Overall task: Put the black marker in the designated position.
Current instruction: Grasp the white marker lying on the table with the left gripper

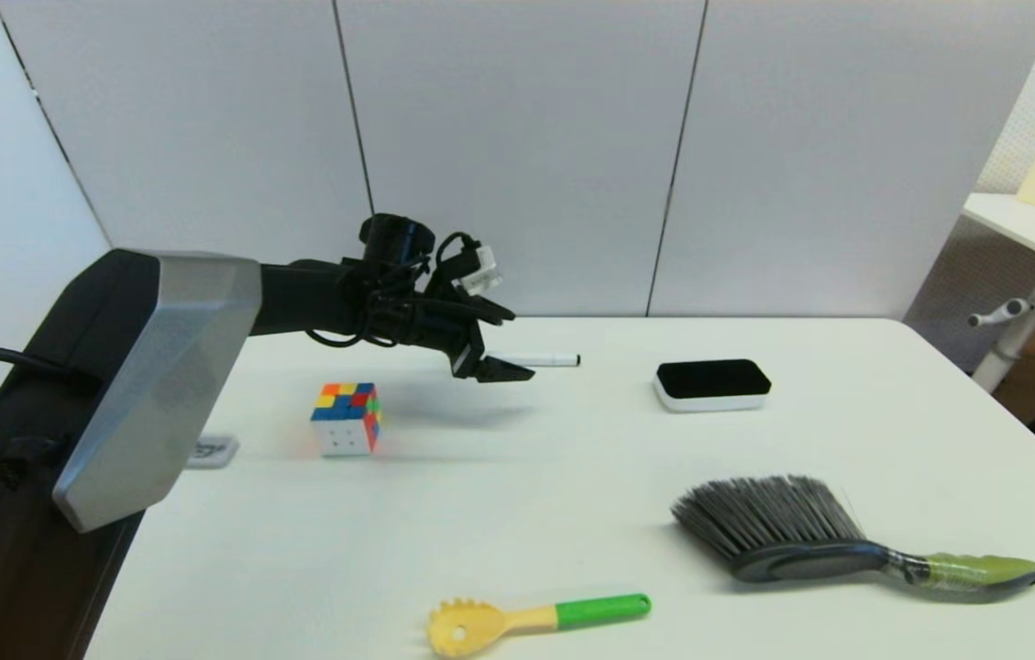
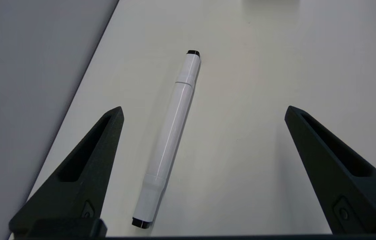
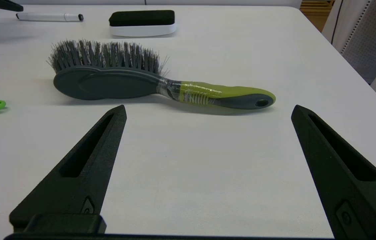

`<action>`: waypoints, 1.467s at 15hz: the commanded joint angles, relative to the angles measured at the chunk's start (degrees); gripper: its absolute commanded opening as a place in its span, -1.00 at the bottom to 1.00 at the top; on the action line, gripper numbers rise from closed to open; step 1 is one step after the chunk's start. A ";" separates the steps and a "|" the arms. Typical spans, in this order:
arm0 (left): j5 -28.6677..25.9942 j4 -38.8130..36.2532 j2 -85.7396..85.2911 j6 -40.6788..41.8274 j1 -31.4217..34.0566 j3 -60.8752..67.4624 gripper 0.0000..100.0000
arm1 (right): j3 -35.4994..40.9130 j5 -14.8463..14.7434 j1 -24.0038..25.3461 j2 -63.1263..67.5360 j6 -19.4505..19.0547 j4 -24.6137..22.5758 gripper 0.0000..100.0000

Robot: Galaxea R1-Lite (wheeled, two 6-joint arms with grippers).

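Left tool (image 1: 500,365), released with fingers spread wide, poised above the black marker (image 1: 535,359) lying flat near the far edge of the bench (image 1: 572,477), beside the whiteboard eraser (image 1: 712,384). Marker not yet grasped; pickup and placement still outstanding. Right tool (image 3: 207,140) released, parked near the brush (image 3: 141,80).

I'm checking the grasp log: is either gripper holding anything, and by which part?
Nothing is held. The left gripper is open above the marker, which lies on the table. The right gripper is open and empty.
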 commanded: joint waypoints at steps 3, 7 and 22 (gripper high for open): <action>-0.49 -7.29 4.00 -1.63 0.75 -0.24 1.00 | 0.00 0.00 0.03 -0.10 -0.04 0.00 1.00; -0.84 -10.98 4.17 -8.57 1.01 -0.42 1.00 | 0.00 0.08 0.03 0.07 -0.04 0.00 1.00; -1.81 -15.73 8.13 -13.58 1.28 -0.24 1.00 | 0.00 0.00 0.03 -0.10 -0.04 0.00 1.00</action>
